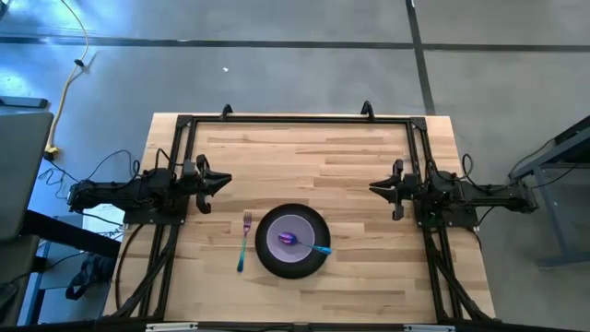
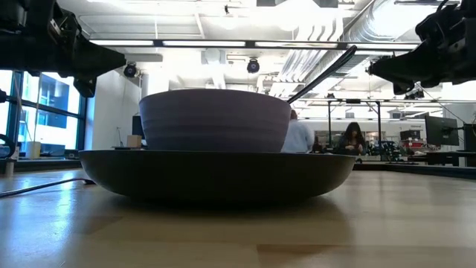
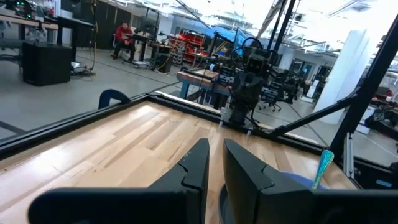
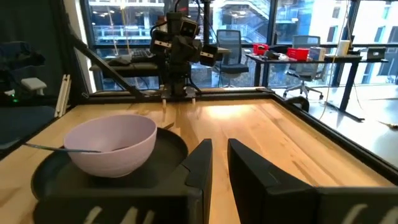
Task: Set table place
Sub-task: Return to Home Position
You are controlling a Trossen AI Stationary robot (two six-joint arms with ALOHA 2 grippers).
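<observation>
On the light-wood table [image 1: 369,157], the round black plate [image 1: 265,254] is serving as the reference point. It is looking rigid and fairly heavy, and is judged breakable; its raised rim is offering the only hold. Centred on the plate, the lavender bowl [image 1: 284,232] is sitting upright. It is probably light, stiff and smooth-walled, and best pinched at the lip. Just beside the plate on its left, clear of it, the purple-and-teal fork [image 1: 244,242] is lying flat. Thin and light, it is calling for a mid-handle pinch. The purple-and-teal spoon [image 1: 316,248] is resting in the bowl, its handle leaning out over the plate's right rim and liable to roll. Well apart from the plate, the left gripper [image 1: 224,182] and right gripper [image 1: 373,189] are hovering on opposite sides, fingers drawn nearly together and holding nothing. Nothing is standing between either gripper and the plate.
</observation>
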